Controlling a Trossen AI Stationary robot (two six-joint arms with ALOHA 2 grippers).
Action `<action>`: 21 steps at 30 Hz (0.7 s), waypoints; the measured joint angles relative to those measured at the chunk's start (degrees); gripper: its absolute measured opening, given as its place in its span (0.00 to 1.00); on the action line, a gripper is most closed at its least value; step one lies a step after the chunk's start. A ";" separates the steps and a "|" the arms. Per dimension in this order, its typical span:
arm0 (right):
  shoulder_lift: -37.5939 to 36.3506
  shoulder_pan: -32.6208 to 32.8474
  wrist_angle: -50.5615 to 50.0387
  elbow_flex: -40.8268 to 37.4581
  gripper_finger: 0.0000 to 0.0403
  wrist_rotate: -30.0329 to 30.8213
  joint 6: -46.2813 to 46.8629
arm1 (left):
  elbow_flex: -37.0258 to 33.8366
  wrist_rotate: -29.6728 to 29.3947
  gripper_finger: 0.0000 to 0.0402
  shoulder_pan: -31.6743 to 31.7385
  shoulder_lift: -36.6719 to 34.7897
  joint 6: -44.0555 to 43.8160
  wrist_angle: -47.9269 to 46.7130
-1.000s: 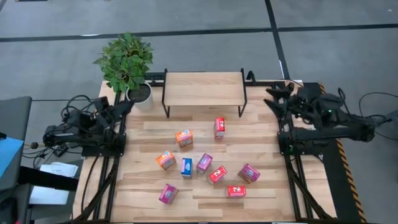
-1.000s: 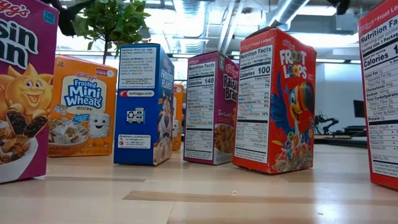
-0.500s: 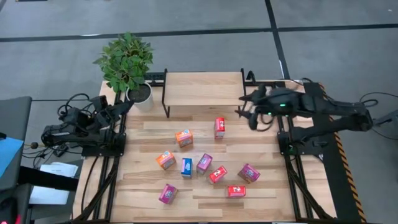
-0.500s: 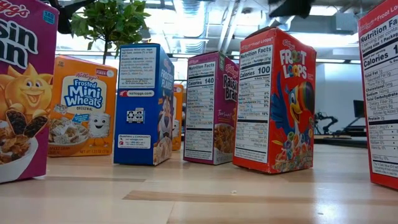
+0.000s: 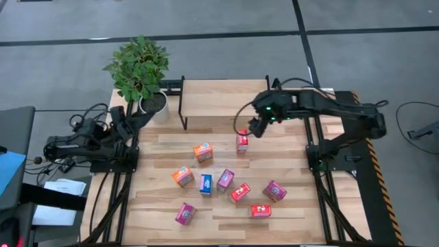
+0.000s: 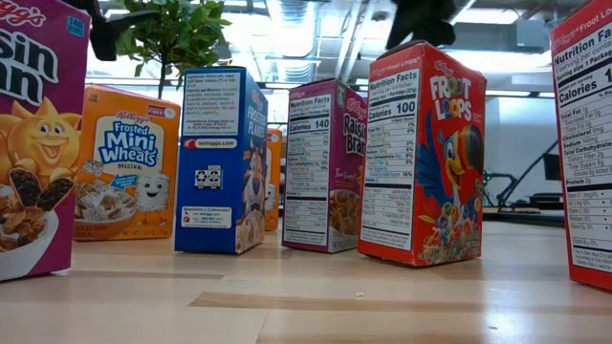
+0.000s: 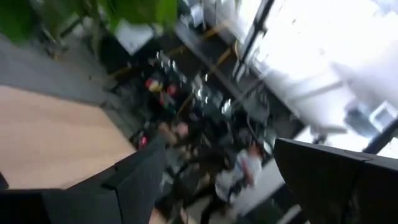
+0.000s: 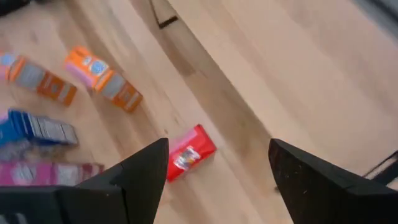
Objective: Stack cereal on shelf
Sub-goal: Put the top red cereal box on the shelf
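Observation:
Several small cereal boxes stand upright on the plank table: a red one [image 5: 242, 140] nearest the shelf, orange ones [image 5: 202, 151] [image 5: 182, 176], a blue one [image 5: 206, 184], and magenta and red ones nearer the front. The shelf [image 5: 225, 98] stands at the table's far edge on black legs. My right gripper [image 5: 256, 127] is open, above and just right of the red box, which shows between its fingers in the right wrist view [image 8: 189, 152]. My left gripper [image 5: 133, 119] is open and empty at the table's left edge near the plant pot.
A potted plant [image 5: 140, 72] stands at the far left corner beside the shelf. In the low view a red box [image 6: 426, 153], a magenta one [image 6: 330, 164] and a blue one [image 6: 225, 158] stand close together. Bare planks lie between the shelf and the boxes.
My right gripper has swung from the table's right edge toward the left, past the shelf's right leg, and has come down over the red box nearest the shelf. The boxes have not moved.

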 joint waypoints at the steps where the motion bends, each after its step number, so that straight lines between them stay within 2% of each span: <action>1: 1.47 -0.07 -1.01 0.88 0.75 -0.45 2.93 | 0.85 0.80 0.72 -0.02 1.19 -0.17 -1.34; 6: 7.63 0.28 -6.58 3.24 0.75 -4.18 14.39 | 9.00 3.33 0.72 -0.04 7.14 2.50 -12.43; 12: 12.39 1.84 -9.70 3.28 0.75 -4.74 27.47 | 19.27 3.98 0.72 -0.02 11.51 8.00 -23.86; 16: 15.25 3.30 -9.23 3.27 0.75 -4.52 32.22 | 22.48 3.86 0.72 -0.02 12.31 10.35 -25.91; 21: 18.97 4.90 -8.65 3.27 0.75 -4.54 35.46 | 23.00 3.78 0.72 -0.02 12.30 11.21 -26.23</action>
